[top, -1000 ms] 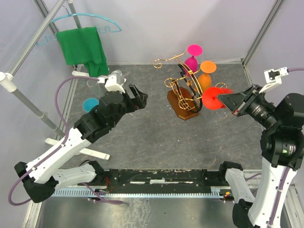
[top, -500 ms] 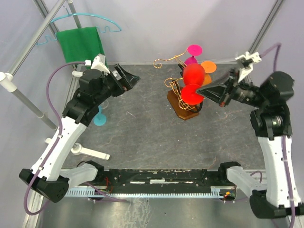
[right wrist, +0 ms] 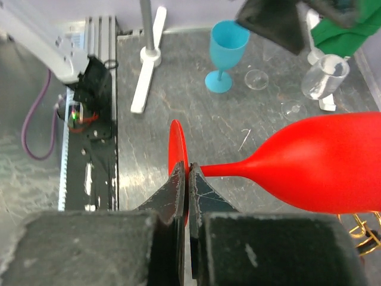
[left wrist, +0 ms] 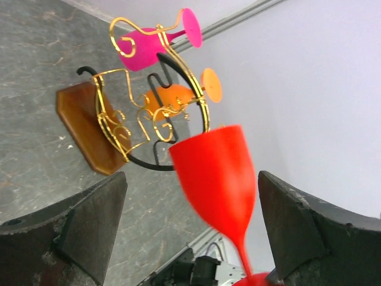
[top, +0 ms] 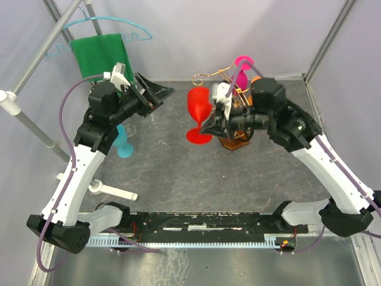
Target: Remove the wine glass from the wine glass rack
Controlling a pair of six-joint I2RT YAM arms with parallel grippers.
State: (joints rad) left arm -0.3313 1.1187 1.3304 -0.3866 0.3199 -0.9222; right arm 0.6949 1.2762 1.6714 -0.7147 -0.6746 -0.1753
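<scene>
1. The right jaws were clamped together on the rim of the round foot of the red wine glass (right wrist: 321, 161). In the right wrist view the foot stood edge-on between them, and the stem ran off to the right into the bowl.
2. From above, the red wine glass hung in the air over the worktop (top: 178, 173). Its bowl was on the far side and its foot on the near side.
3. It was off the wine glass rack (left wrist: 83, 128), just to the left of it and clear of the gold wire arms.
4. The right arm (top: 297, 134) reached across the rack from the right and hid part of it in the top view.
5. A pink glass (left wrist: 143, 44) and an orange glass (left wrist: 172, 98) hung on the rack's wire arms, feet outward.
6. The left jaws were wide apart and held nothing. They pointed towards the red wine glass from the left, with a gap between them and the bowl.
7. In the left wrist view the red bowl showed between the two spread jaws, in front of the rack.
8. A blue glass (right wrist: 226, 50) stood upright on the worktop beside the left arm (top: 89, 137).
9. A clear glass (right wrist: 324, 77) stood near the far left corner.
10. A green cloth (top: 104, 59) hung from a turquoise hanger (top: 107, 27) on the rail at the far left.
</scene>
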